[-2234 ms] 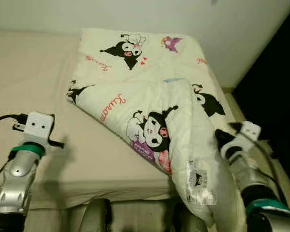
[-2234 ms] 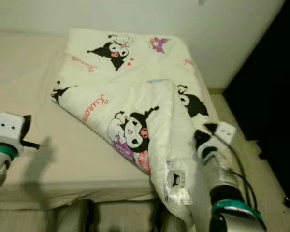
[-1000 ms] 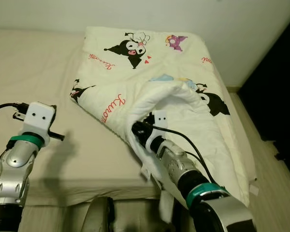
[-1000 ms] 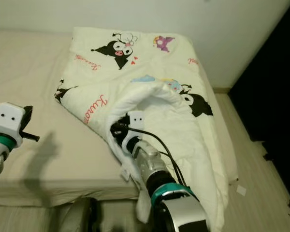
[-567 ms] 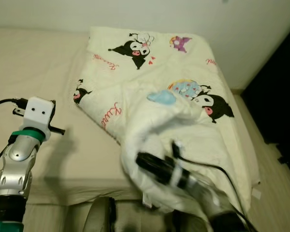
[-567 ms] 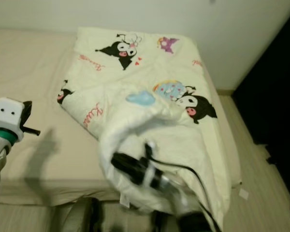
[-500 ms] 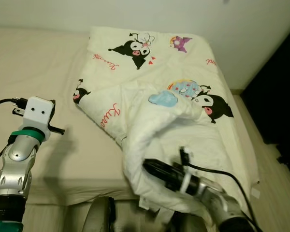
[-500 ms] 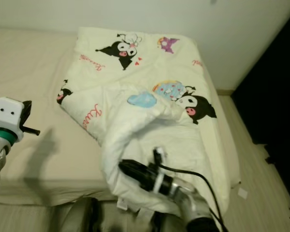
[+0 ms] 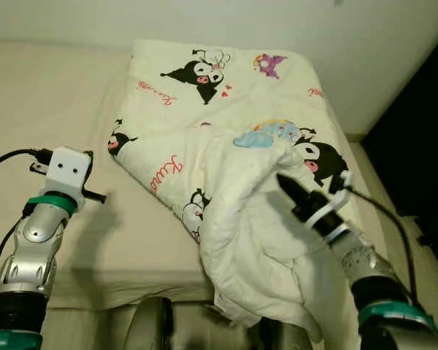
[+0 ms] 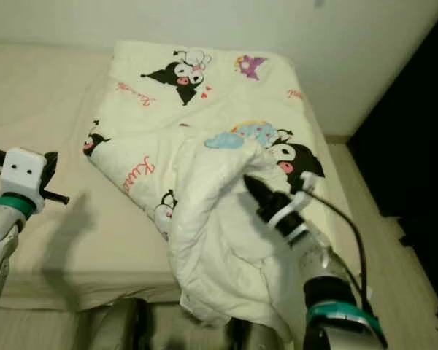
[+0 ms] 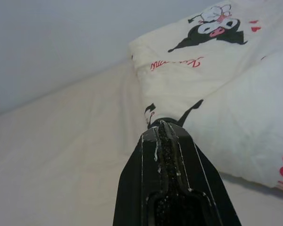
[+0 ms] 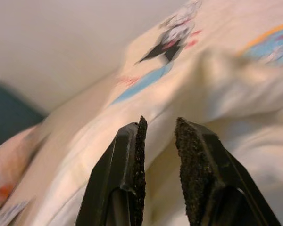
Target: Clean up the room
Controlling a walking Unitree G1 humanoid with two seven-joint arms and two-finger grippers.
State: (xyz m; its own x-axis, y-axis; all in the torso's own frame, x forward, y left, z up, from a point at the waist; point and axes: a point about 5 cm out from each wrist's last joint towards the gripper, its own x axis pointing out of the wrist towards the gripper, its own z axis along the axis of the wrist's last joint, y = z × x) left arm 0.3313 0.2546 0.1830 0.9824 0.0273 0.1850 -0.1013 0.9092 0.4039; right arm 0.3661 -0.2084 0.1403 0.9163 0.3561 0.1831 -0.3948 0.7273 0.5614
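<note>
A cream blanket (image 9: 226,102) printed with black cartoon figures lies across the right half of the beige bed (image 9: 51,102). Its near part is bunched into a thick white fold (image 9: 252,240) that hangs over the bed's front edge. My right gripper (image 9: 286,184) is moving just above the blanket beside this fold, pointing up and left; in the right wrist view its fingers (image 12: 137,136) stand slightly apart with nothing between them, so it is open. My left gripper (image 11: 161,124) is shut on nothing and hovers over the bare mattress, left of the blanket's edge.
A pale wall (image 9: 204,22) runs behind the bed. To the right of the bed lie a strip of light floor (image 9: 416,255) and a dark area (image 9: 423,131). The bed's front edge (image 9: 131,281) is close below me.
My right arm has swung from low at the bed's front edge up and right beside the bunched fold. The fold has shifted right and now droops over the edge. The left arm has barely moved.
</note>
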